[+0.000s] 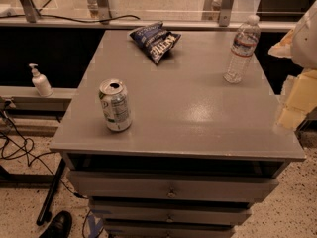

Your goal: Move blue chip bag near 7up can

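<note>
The blue chip bag [155,41] lies at the surface's [198,113] far edge, well behind the 7up can [115,105], with open surface between them. The gripper [292,100] hangs right of the can, past the edge; it is open.

Looking like lab or office test area: grey flat-topped drawer cabinet [198,123] standing on speckled terrazzo floor [22,209], metal-posted glass partition [101,1] running behind, white pump sanitiser bottle [39,82] sitting on ledge. Pale robot gripper [297,100] hanging at right edge.

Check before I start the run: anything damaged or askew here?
The 7up can front-left looks dented and opened; the blue chip bag at the back is crumpled. The pincer hangs beside the tabletop's right edge.
</note>
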### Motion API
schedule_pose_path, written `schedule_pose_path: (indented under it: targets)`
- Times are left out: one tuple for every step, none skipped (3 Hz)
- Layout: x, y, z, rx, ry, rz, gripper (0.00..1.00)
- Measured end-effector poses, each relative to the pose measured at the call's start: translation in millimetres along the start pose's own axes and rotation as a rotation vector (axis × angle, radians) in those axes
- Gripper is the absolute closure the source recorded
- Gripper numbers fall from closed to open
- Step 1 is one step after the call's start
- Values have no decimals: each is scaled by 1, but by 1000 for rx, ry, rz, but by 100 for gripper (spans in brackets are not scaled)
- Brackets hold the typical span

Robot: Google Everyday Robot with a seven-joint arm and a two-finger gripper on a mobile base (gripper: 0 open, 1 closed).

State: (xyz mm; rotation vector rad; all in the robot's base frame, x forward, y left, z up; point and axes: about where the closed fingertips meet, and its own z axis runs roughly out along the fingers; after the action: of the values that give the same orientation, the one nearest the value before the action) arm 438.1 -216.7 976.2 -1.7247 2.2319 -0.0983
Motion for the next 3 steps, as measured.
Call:
schedule_pose_path:
  targets:
    - [0, 0, 0, 0, 0, 0, 0]
    - [-6, -7, 2, 18, -25, -16, 0]
    - [-37, -25, 20, 28, -107, -57, 0]
